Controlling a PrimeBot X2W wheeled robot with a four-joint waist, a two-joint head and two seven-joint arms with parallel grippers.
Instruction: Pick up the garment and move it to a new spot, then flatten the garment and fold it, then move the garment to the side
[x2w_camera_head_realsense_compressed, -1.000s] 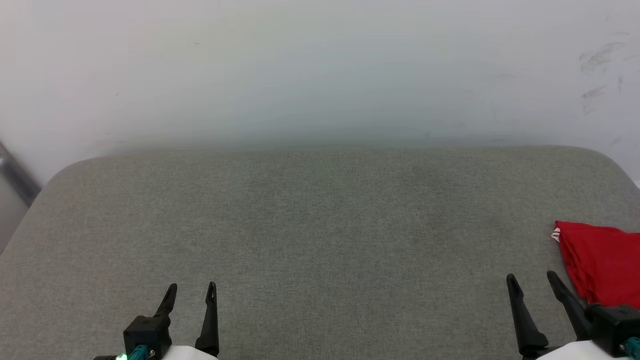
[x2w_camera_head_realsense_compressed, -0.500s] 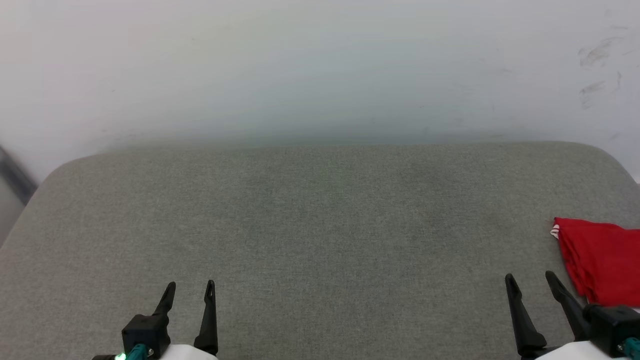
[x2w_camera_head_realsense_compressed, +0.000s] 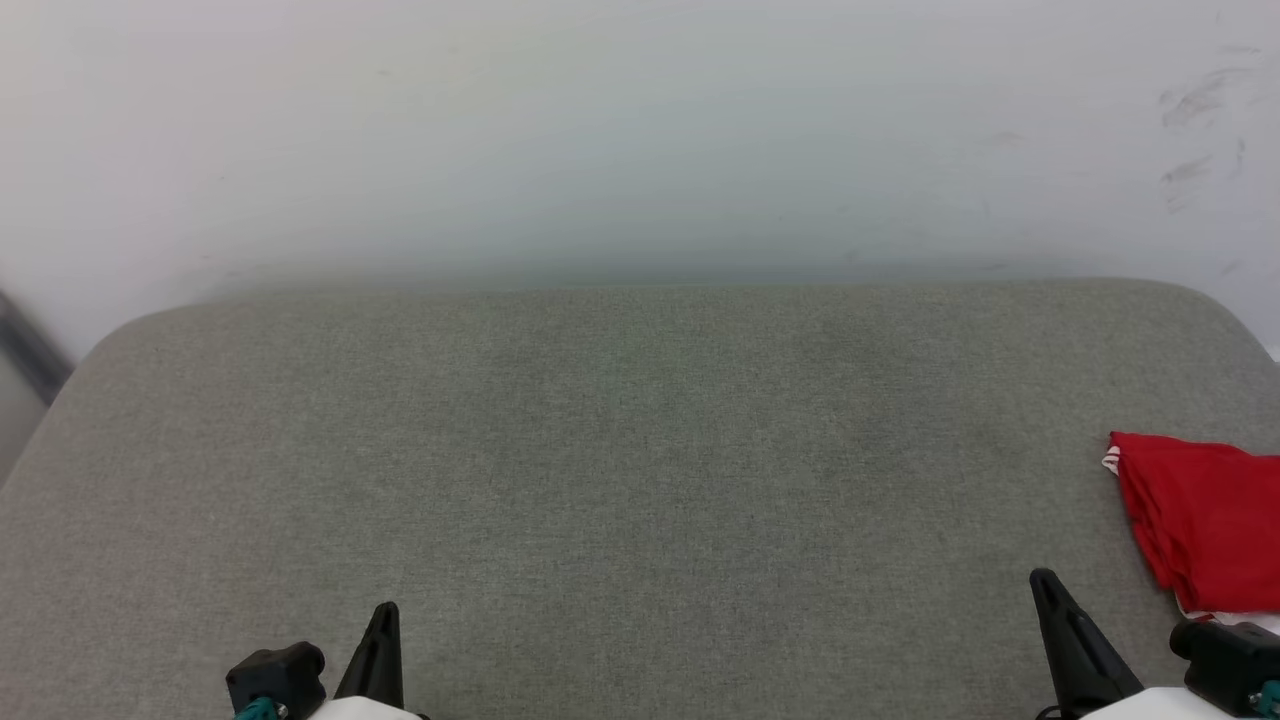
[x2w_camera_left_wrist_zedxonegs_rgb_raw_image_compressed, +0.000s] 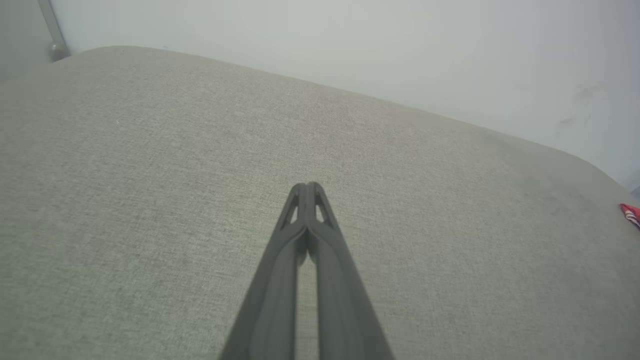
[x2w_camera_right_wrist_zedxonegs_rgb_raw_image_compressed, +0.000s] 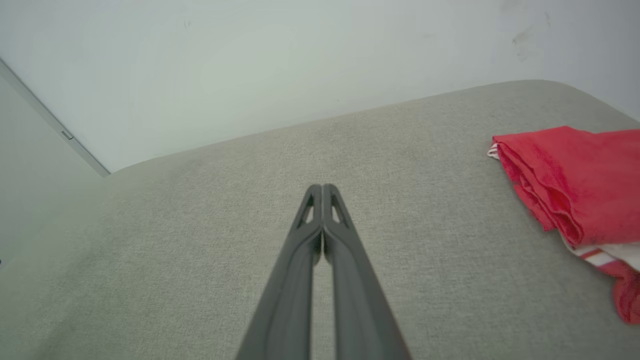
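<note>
The garment (x2w_camera_head_realsense_compressed: 1205, 520) is a red folded bundle with a bit of white striped sleeve, lying at the right edge of the grey cushion (x2w_camera_head_realsense_compressed: 640, 440). The right wrist view has the garment (x2w_camera_right_wrist_zedxonegs_rgb_raw_image_compressed: 575, 185) at its right side, and the left wrist view catches a small red corner of the garment (x2w_camera_left_wrist_zedxonegs_rgb_raw_image_compressed: 630, 214) at its far right. My right gripper (x2w_camera_head_realsense_compressed: 1045, 580) is shut and empty, low at the right, just left of the garment and apart from it. My left gripper (x2w_camera_head_realsense_compressed: 385, 610) is shut and empty at the lower left. Both wrist views show the fingertips pressed together above bare cushion: left gripper (x2w_camera_left_wrist_zedxonegs_rgb_raw_image_compressed: 306, 186), right gripper (x2w_camera_right_wrist_zedxonegs_rgb_raw_image_compressed: 321, 187).
A pale wall (x2w_camera_head_realsense_compressed: 640, 130) rises right behind the cushion's rounded back edge. A grey metal bar (x2w_camera_head_realsense_compressed: 30, 350) slants at the far left beside the cushion. The wall carries dark scuffs (x2w_camera_head_realsense_compressed: 1195, 110) at the upper right.
Both grippers went from open to shut and drew back toward the bottom edge of the head view. The garment has stayed where it was.
</note>
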